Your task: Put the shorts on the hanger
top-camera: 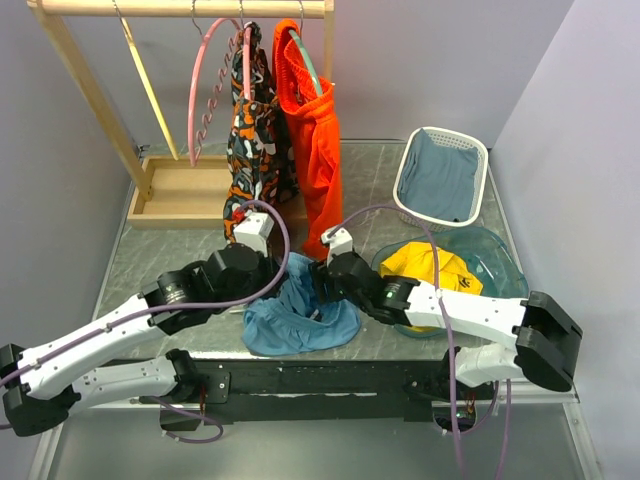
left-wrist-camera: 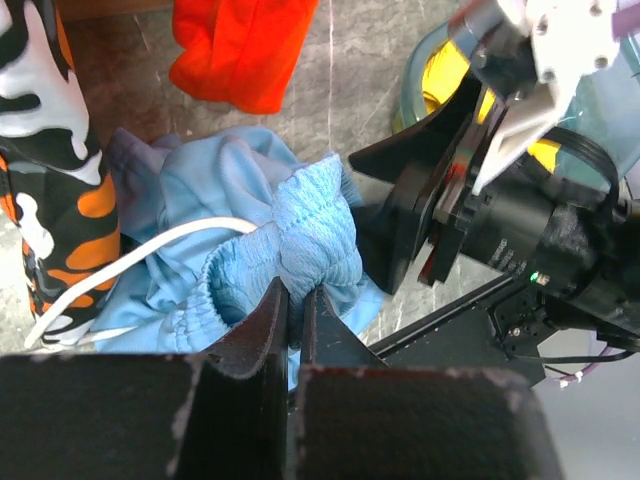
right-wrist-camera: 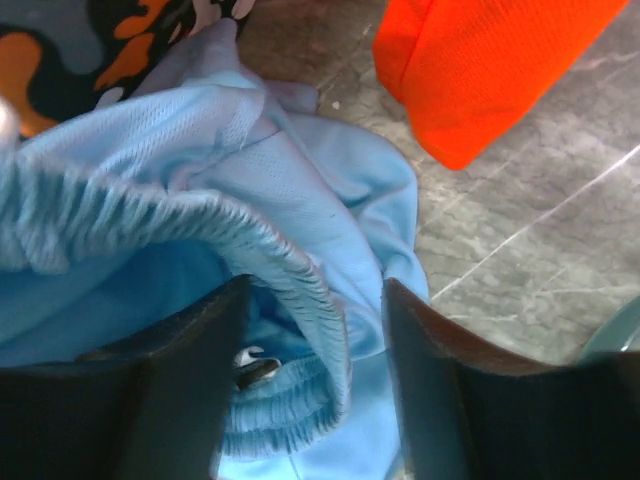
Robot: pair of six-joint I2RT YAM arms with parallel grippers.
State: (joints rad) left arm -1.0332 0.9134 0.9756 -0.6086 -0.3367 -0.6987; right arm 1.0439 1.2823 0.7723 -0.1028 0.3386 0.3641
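Note:
The light blue shorts (top-camera: 300, 322) lie bunched on the table's near middle. My left gripper (top-camera: 290, 285) is shut on their ribbed waistband (left-wrist-camera: 310, 240), with the fingertips pinched on the fabric (left-wrist-camera: 298, 292). My right gripper (top-camera: 320, 285) is open just to the right of it. Its fingers stand on either side of a raised stretch of the waistband (right-wrist-camera: 300, 290), one inside the shorts and one outside. The pink hanger (top-camera: 196, 90) hangs bare on the wooden rack (top-camera: 180, 8) at the back left, far from both grippers.
Orange mesh shorts (top-camera: 315, 150) and a patterned garment (top-camera: 255, 140) hang on the rack just behind the grippers. A cream-yellow hanger (top-camera: 150, 90) hangs at the left. A white basket (top-camera: 447, 134) with grey-blue cloth and a clear tub (top-camera: 500, 250) with yellow cloth stand at the right.

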